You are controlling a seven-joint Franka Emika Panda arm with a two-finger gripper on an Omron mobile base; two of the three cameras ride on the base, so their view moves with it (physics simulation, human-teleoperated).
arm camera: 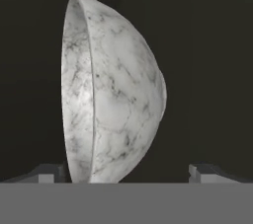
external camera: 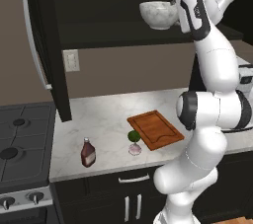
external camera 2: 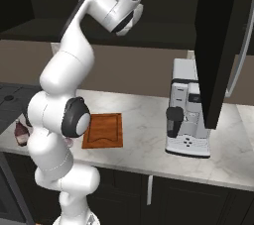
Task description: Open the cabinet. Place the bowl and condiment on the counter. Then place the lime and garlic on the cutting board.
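cabinet [external camera: 42,45] open | condiment [external camera: 88,152] on worktop [external camera: 99,119] | tool [arm camera: 128,171] at bowl [external camera: 159,14], grip state unclear to you | lime [external camera: 133,135], garlic [external camera: 134,148] off board [external camera: 155,129]

The white arm rises from its base, bends at a dark elbow joint at mid height, then climbs straight up and folds over at the top, the wrist turned level. The gripper [arm camera: 128,171] points sideways, its two fingertips [arm camera: 200,171] spread wide apart, the left one against the bowl [arm camera: 113,94] rim.
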